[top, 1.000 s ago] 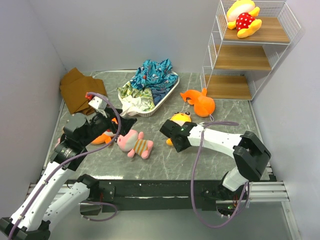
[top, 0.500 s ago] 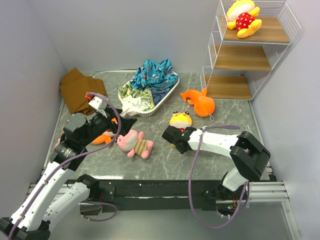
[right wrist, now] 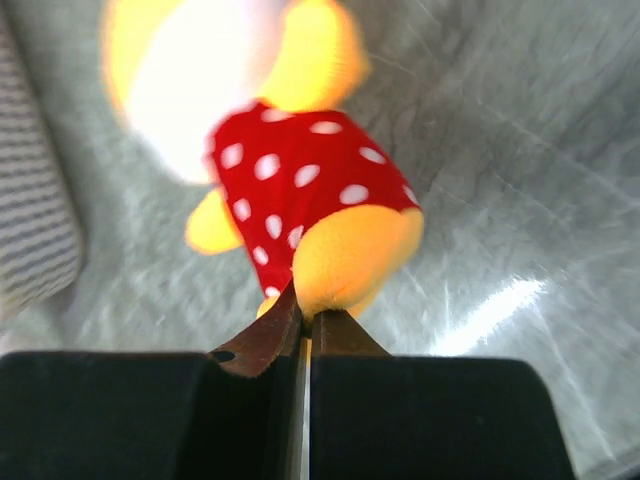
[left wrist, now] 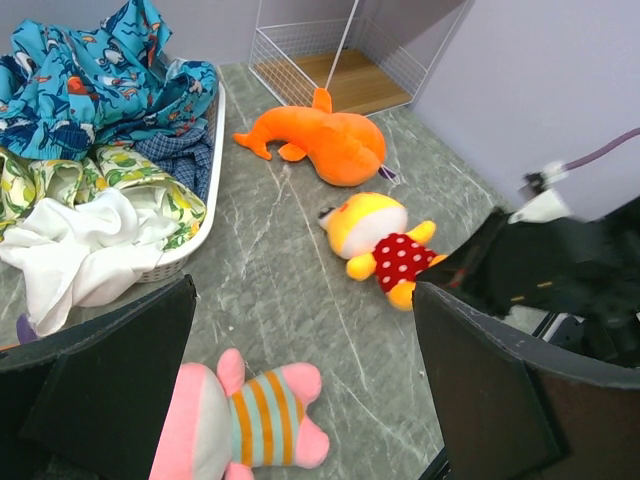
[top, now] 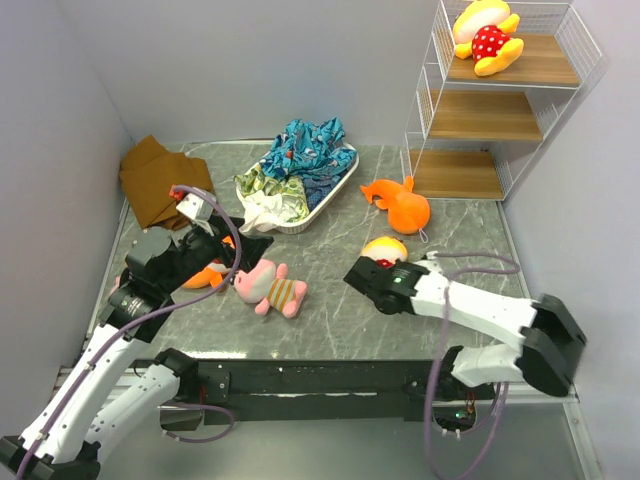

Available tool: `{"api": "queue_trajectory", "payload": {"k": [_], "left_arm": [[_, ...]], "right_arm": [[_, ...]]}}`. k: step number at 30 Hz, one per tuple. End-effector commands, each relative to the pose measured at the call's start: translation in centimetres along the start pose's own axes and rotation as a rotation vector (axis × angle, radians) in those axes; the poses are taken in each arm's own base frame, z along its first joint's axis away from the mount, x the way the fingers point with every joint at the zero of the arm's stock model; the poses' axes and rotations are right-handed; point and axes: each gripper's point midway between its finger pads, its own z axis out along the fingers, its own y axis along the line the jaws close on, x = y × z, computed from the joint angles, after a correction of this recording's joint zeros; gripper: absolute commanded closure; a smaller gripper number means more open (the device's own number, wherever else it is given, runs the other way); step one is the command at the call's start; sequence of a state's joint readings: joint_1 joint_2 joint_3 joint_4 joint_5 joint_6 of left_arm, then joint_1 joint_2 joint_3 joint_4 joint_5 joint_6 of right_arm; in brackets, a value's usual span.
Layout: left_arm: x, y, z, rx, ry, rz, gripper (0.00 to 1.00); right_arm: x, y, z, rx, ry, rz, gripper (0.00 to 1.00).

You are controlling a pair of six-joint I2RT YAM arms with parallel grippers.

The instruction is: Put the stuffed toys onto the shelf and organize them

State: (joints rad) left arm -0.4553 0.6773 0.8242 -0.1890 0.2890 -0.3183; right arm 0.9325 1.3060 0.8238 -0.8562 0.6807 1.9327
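A yellow stuffed toy [top: 384, 248] in a red white-dotted body [right wrist: 300, 180] lies mid-table, and my right gripper [right wrist: 305, 315] is shut on its yellow foot. My left gripper [left wrist: 305, 390] stands open above a pink toy with a striped belly [left wrist: 250, 420], touching nothing. An orange shark [top: 400, 208] lies near the shelf [top: 500, 110]. Another yellow toy [top: 485, 38] rests on the shelf's top board. Part of a second orange toy [top: 207, 275] shows under my left arm.
A white oval tray [top: 335, 190] heaped with blue-patterned cloth stands at the back middle. A brown folded cloth [top: 155, 180] lies at the back left. The shelf's middle and bottom boards hold nothing. Grey walls close in on both sides.
My right gripper has shut on the yellow toy's foot, and the arm has swung right, drawing the toy a little that way. The left arm has not moved.
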Motion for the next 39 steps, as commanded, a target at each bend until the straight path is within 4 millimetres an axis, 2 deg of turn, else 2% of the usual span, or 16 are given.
{"api": "queue_trajectory", "payload": {"k": [1,8,15,20,22,23,25,26,30,31,32,33,34,36,37,39], "left_arm": [[-0.9,-0.3,-0.2,0.009,-0.036,0.024,0.04],[-0.9,-0.2,-0.1,0.004,-0.036,0.024,0.04],[-0.8,-0.1,0.0,-0.001,-0.032,0.023,0.04],[-0.7,0.1,0.0,-0.009,-0.031,0.026,0.04],[-0.6,0.1,0.0,-0.008,-0.028,0.025,0.04],[-0.6,0.0,0.0,-0.007,-0.027,0.025,0.04],[-0.7,0.1,0.0,-0.013,-0.028,0.026,0.04],[-0.6,0.1,0.0,-0.013,-0.026,0.026,0.04],[-0.8,0.1,-0.1,-0.015,-0.031,0.028,0.04],[-0.7,0.1,-0.1,-0.017,-0.030,0.029,0.04],[-0.7,0.2,-0.1,-0.017,-0.029,0.029,0.04],[-0.7,0.1,0.0,-0.016,-0.030,0.029,0.04],[-0.6,0.2,0.0,-0.019,-0.028,0.029,0.04],[-0.7,0.2,0.0,-0.019,-0.031,0.029,0.04],[-0.6,0.2,0.0,-0.019,-0.028,0.030,0.04],[-0.6,0.2,0.0,-0.022,-0.025,0.031,0.04]], "right_arm": [[-5.4,2.0,-4.1,-0.114,-0.108,-0.075,1.00],[-12.5,7.9,-10.8,-0.347,-0.238,-0.198,1.00],[-26.3,13.0,-17.3,-0.451,-0.513,-0.155,1.00],[-36.3,13.2,-23.0,-0.485,-0.794,-0.054,1.00],[-38.4,13.5,-24.0,-0.476,-0.865,-0.070,1.00],[-40.7,13.4,-25.6,-0.482,-0.931,-0.018,1.00],[-42.2,14.2,-25.8,-0.462,-0.972,-0.036,1.00],[-44.1,14.0,-27.3,-0.460,-1.020,-0.005,1.00],[-47.6,15.4,-27.6,-0.446,-1.085,-0.010,1.00],[-47.9,16.7,-26.3,-0.451,-1.071,-0.036,1.00],[-48.9,16.8,-26.9,-0.459,-1.088,-0.023,1.00],[-50.3,16.2,-26.4,-0.427,-1.109,-0.016,1.00],[-50.9,16.9,-24.6,-0.417,-1.090,-0.027,1.00],[-52.9,16.9,-24.3,-0.429,-1.098,-0.027,1.00],[-53.4,17.5,-22.4,-0.430,-1.063,-0.025,1.00],[-54.2,18.7,-21.9,-0.495,-1.035,-0.043,1.00]]}}
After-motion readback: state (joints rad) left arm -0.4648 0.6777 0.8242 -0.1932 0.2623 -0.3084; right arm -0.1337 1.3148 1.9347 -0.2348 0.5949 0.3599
